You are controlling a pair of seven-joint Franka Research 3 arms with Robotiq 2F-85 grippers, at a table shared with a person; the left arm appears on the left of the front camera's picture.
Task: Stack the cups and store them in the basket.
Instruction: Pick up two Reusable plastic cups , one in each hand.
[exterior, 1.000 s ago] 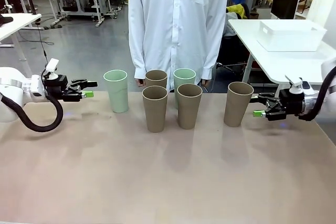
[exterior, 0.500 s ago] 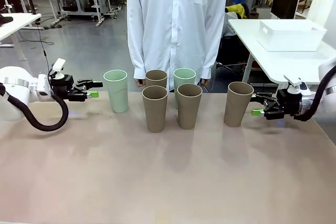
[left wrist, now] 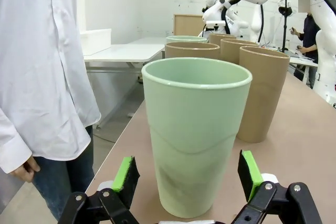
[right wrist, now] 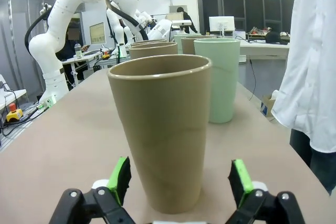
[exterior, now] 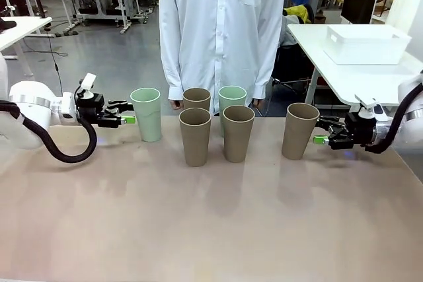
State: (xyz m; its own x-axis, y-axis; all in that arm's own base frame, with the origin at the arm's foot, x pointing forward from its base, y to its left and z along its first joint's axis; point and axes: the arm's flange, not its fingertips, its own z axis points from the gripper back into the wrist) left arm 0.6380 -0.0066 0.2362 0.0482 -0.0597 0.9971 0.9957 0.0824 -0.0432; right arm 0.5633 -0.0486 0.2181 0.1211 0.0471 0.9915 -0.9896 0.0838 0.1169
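The left pincer (exterior: 129, 119) is wide, its green pads (left wrist: 126, 174) on both sides of a mint cup (exterior: 146, 114) with clear gaps. How far the cup stands between them is hard to tell. The right pincer (exterior: 320, 139) is wide too and frames a brown cup (exterior: 300, 130) the same way. On the bench (exterior: 211, 229), two front brown cups (exterior: 195, 137) half hide a back brown cup (exterior: 196, 97) and a back mint cup (exterior: 232, 95). The basket (exterior: 363, 51) stands on a side table (exterior: 344, 77), well apart from the cups, and its inside is hidden.
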